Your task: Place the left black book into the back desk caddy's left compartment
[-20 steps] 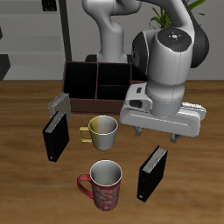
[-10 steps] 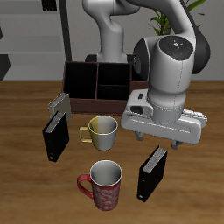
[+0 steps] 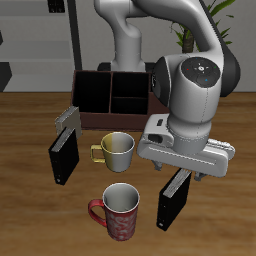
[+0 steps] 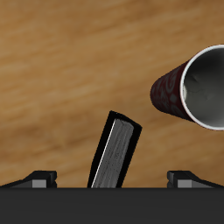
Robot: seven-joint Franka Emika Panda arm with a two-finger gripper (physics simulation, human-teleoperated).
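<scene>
The left black book (image 3: 172, 197) stands on edge near the table's front edge, beside the red mug (image 3: 118, 209). My gripper (image 3: 184, 170) hangs open just above the book's top edge and holds nothing. In the wrist view the book (image 4: 115, 153) lies between my two fingertips (image 4: 42, 179), with its white page edge showing. The back desk caddy (image 3: 97, 121) stands farther back, maroon in front with dark bays. Its black-walled end bay (image 3: 91, 90) is in view. Its other end is hidden behind my arm.
A second black book (image 3: 64, 156) stands at the other side of the table, with a small grey object (image 3: 67, 119) behind it. A white mug (image 3: 117, 148) with a yellow handle stands in front of the caddy. The red mug also shows in the wrist view (image 4: 194, 87).
My gripper has moved down and toward the table's front edge, closer over the left black book. Nothing else has moved.
</scene>
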